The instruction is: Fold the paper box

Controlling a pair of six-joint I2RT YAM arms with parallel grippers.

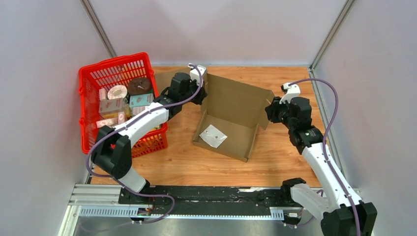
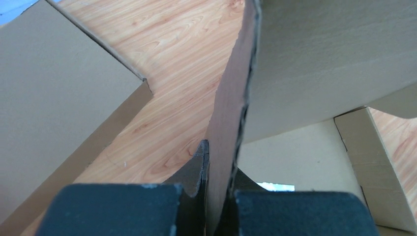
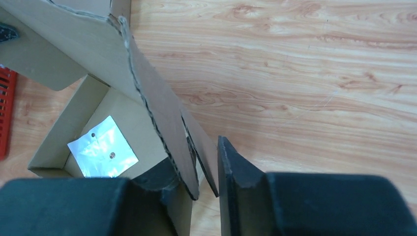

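The paper box (image 1: 236, 101) is brown cardboard, lying open mid-table with its big lid panel raised and a silvery packet (image 1: 214, 136) on its floor. My left gripper (image 1: 200, 94) is at the lid's far left corner. In the left wrist view this gripper (image 2: 220, 187) is shut on the edge of a cardboard panel (image 2: 231, 113). My right gripper (image 1: 269, 110) is at the lid's right side. In the right wrist view it (image 3: 196, 167) stands open with two cardboard flaps (image 3: 162, 113) between its fingers and a gap beside the right finger (image 3: 231, 167).
A red basket (image 1: 113, 62) with several small packages stands at the left, close to the left arm. Its edge shows in the right wrist view (image 3: 4, 113). Grey walls enclose the wooden table (image 1: 206, 164) on three sides.
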